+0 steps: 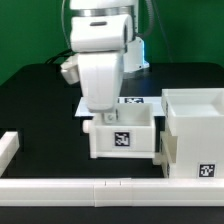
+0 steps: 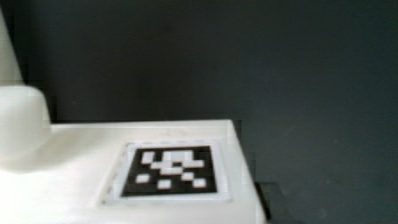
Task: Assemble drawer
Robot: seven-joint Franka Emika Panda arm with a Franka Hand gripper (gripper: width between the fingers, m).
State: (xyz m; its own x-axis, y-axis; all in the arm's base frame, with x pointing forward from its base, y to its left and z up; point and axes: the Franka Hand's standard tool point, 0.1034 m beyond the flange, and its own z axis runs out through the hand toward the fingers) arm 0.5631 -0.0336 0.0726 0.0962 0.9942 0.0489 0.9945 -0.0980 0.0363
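A small white drawer tray (image 1: 128, 137) with a tag on its front is held above the black table, just short of the large white housing (image 1: 196, 135) on the exterior view's right. My gripper (image 1: 105, 117) reaches down at the tray's far wall, toward the exterior view's left, its fingertips at the rim. The tray and the hand hide how the jaws stand. The wrist view shows no fingers, only a flat white surface with a tag (image 2: 173, 168) and a rounded white shape (image 2: 18, 120) at the edge. Only one tray is in view.
A long low white rail (image 1: 70, 190) runs along the table's front and turns up at the exterior view's left (image 1: 8, 148). The marker board (image 1: 133, 101) lies flat behind the tray. The arm's body stands over the tray.
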